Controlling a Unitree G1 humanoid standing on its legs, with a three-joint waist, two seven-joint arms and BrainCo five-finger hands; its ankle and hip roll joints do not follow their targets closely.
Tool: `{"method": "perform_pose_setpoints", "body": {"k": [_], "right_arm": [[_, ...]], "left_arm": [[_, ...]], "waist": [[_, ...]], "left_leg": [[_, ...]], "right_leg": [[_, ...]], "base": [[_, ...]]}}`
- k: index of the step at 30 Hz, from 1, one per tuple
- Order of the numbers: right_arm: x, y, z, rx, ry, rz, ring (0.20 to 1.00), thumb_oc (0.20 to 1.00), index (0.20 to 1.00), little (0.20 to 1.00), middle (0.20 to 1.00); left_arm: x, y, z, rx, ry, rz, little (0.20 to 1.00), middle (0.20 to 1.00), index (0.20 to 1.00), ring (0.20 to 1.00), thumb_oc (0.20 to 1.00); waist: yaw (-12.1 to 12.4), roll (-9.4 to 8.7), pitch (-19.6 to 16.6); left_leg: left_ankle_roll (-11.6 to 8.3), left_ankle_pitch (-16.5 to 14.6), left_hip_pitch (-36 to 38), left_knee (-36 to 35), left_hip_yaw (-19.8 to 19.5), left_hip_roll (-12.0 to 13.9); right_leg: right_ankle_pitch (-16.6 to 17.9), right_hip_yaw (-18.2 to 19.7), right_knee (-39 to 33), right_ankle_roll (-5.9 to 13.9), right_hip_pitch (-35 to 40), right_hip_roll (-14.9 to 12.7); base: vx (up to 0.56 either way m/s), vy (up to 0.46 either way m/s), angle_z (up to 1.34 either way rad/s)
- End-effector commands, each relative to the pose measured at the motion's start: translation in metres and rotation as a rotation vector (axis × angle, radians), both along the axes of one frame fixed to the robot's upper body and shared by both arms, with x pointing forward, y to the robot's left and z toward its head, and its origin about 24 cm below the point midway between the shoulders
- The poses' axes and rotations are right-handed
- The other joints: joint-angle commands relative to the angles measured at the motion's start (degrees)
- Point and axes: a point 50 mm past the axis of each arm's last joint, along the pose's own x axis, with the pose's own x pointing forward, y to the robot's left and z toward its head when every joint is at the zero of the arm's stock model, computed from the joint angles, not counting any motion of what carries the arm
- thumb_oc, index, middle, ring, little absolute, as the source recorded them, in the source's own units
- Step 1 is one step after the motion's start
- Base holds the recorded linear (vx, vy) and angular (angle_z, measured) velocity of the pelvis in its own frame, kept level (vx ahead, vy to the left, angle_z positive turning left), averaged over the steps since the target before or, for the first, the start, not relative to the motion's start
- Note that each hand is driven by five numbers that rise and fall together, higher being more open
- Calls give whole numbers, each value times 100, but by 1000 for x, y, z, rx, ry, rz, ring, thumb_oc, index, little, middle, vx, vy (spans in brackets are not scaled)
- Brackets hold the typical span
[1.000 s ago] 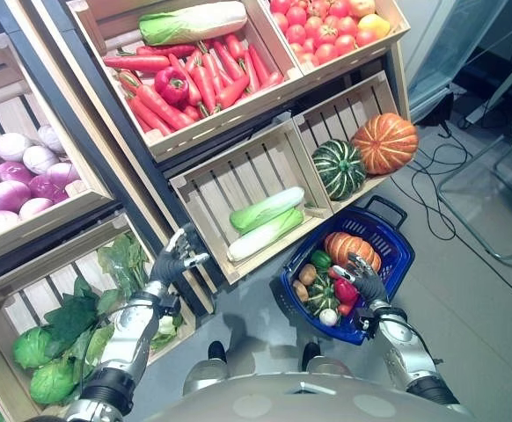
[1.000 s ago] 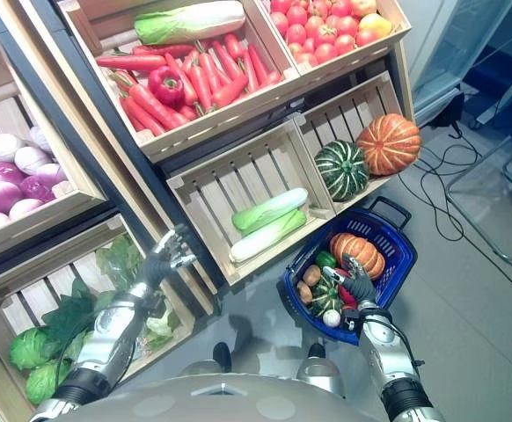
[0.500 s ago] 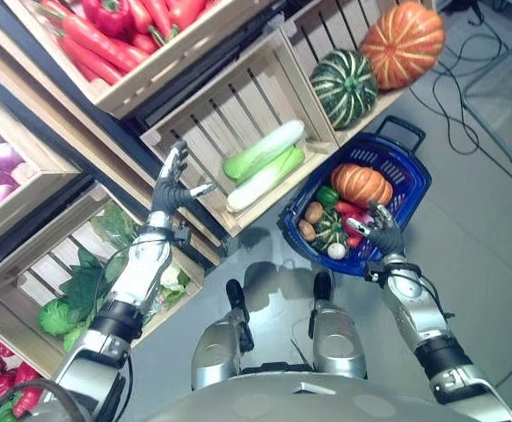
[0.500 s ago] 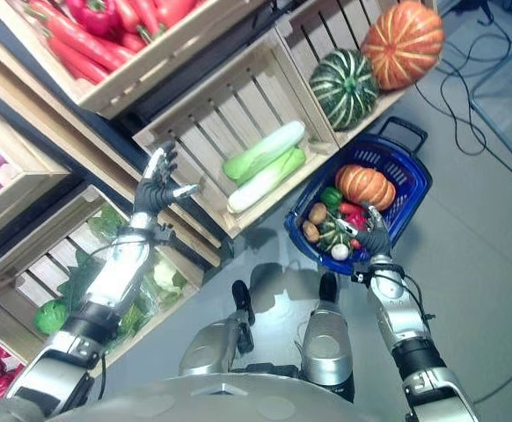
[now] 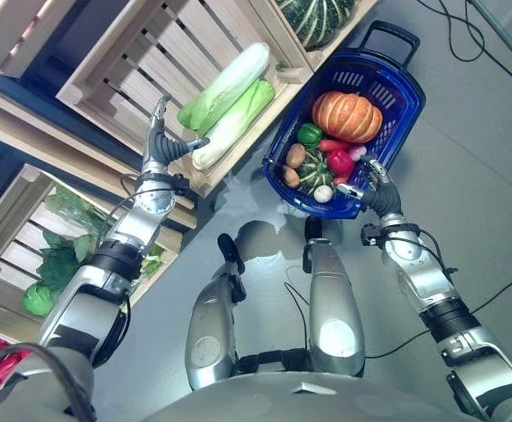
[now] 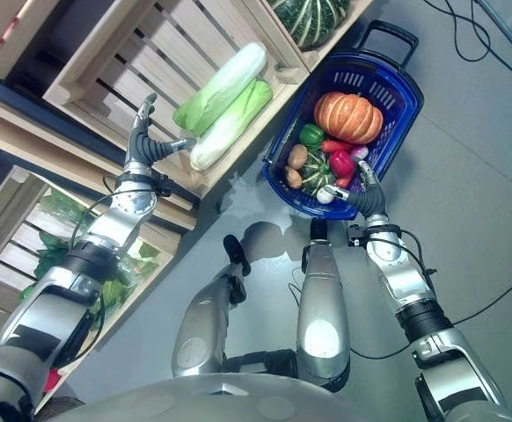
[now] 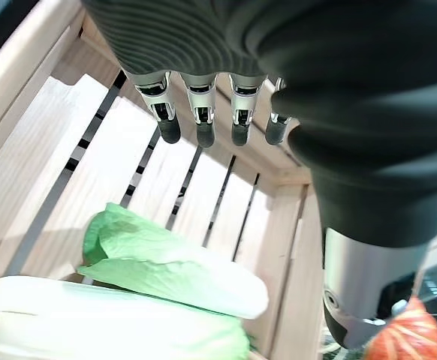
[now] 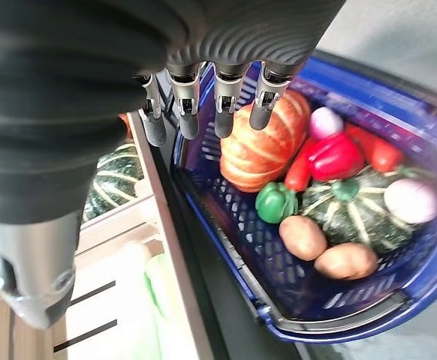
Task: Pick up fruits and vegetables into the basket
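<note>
Reaching hand (left): the left hand (image 5: 161, 141) is held up at the front edge of the wooden crate (image 5: 120, 75), fingers straight and spread, thumb (image 5: 193, 143) stretched toward the cabbages; nothing is gripped.
Left wrist view: straight dark-tipped fingers (image 7: 203, 135) are seen above the crate's slats, apart from the cabbages lying below them.
Cabbages: two long napa cabbages (image 5: 225, 83) are laid side by side in the crate, head to tail, one with its leafy green end toward the left hand, the other with its white end toward it; the nearer one (image 5: 234, 123) is just beside the thumb, and contact cannot be told.
Right hand: the right hand (image 5: 375, 189) is held at the near rim of the basket (image 5: 388, 119), fingers relaxed and open, nothing held; whether the rim is touched cannot be told.
Right wrist view: open fingers (image 8: 222, 120) are seen over the basket's contents.
Basket: a blue plastic basket with a dark handle (image 5: 388, 33) is set on the grey floor (image 5: 467, 202), just beside the crate's corner.
Basket contents: an orange pumpkin (image 5: 347, 110), a green bell pepper (image 5: 309, 134), a red pepper (image 5: 340, 162), two potatoes (image 8: 302, 236), a small striped green squash (image 8: 354, 214), and two pale round onions (image 8: 408, 199) are packed together.
Neighbouring crate: a large striped green squash (image 5: 318, 18) is seen beyond the basket.
Lower crate: leafy greens (image 5: 58, 259) are stored below the left arm.
</note>
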Motion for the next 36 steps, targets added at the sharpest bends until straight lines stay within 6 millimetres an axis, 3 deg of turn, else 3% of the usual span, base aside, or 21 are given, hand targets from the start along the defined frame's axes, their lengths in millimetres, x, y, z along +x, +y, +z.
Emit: {"method": "perform_pose_setpoints", "body": {"k": [1, 11, 22, 30, 36], "right_arm": [[-3, 15, 17, -19, -73, 99, 1000, 1000, 1000, 1000, 1000], [-10, 19, 13, -61, -28, 177, 1000, 1000, 1000, 1000, 1000], [-11, 13, 6, -23, 10, 142, 1000, 1000, 1000, 1000, 1000], [-8, 14, 9, 12, 5, 123, 1000, 1000, 1000, 1000, 1000], [-7, 14, 8, 27, 20, 105, 1000, 1000, 1000, 1000, 1000]], "left_arm": [[8, 18, 25, 28, -83, 126, 1000, 1000, 1000, 1000, 1000], [23, 58, 60, 44, -107, 394, 1000, 1000, 1000, 1000, 1000], [26, 76, 101, 163, -177, 549, 1000, 1000, 1000, 1000, 1000], [29, 90, 104, 136, -61, 618, 1000, 1000, 1000, 1000, 1000], [25, 104, 92, 129, 55, 696, 1000, 1000, 1000, 1000, 1000]], "waist": [[-196, -143, -78], [-576, -211, -78], [-809, -228, -78], [-921, -252, -78], [-935, -254, -78]], "left_leg": [[54, -666, -372, 967, 145, 123], [-92, -866, -1011, 1327, 263, 204], [-154, -920, -1640, 1587, 364, 272], [-167, -995, -2064, 1811, 441, 319], [-173, -1004, -2308, 1904, 432, 333]], "right_leg": [[-242, -49, 220, 19, -135, 239], [-455, 277, 576, 11, -941, 359], [-386, 491, 663, -24, -1592, 450], [-308, 577, 691, -1, -1984, 480], [-251, 638, 685, 24, -2204, 495]], "base": [[25, -7, -14], [52, 15, -11], [18, 7, -5], [1, 9, -5], [-2, 10, -4]]}}
